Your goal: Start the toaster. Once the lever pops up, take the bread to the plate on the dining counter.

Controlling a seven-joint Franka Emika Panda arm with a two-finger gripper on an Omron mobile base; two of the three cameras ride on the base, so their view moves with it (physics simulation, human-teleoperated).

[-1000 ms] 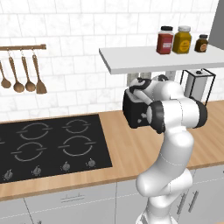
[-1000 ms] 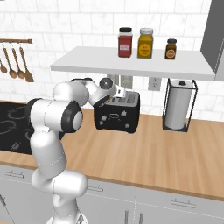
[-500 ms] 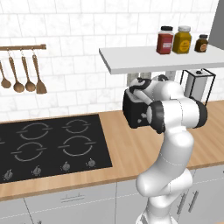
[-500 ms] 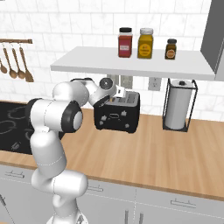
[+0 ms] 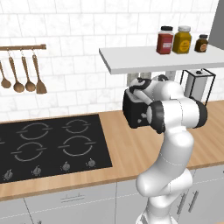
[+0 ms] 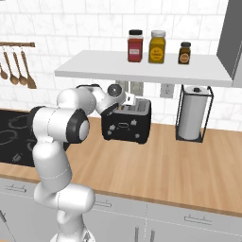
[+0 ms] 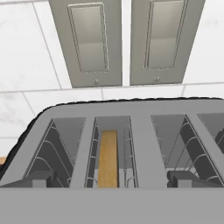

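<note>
Nothing moved since earlier | gripper [image 7: 107,180] jaws apart over toaster [image 6: 126,122] | bread [image 7: 107,158] sunk in slot (lever unseen) | straddle slice squarely, then descend

Rendered kitchen pictures, evenly and brightly lit with no visible lamp. No cast shadow sits under the white shelf [image 6: 142,71] or behind the black toaster [image 6: 126,124]. No glare and no motion blur. Edges look slightly soft and pixelated. The hand view is sharp, with toaster slots darkening toward their depths.
</note>
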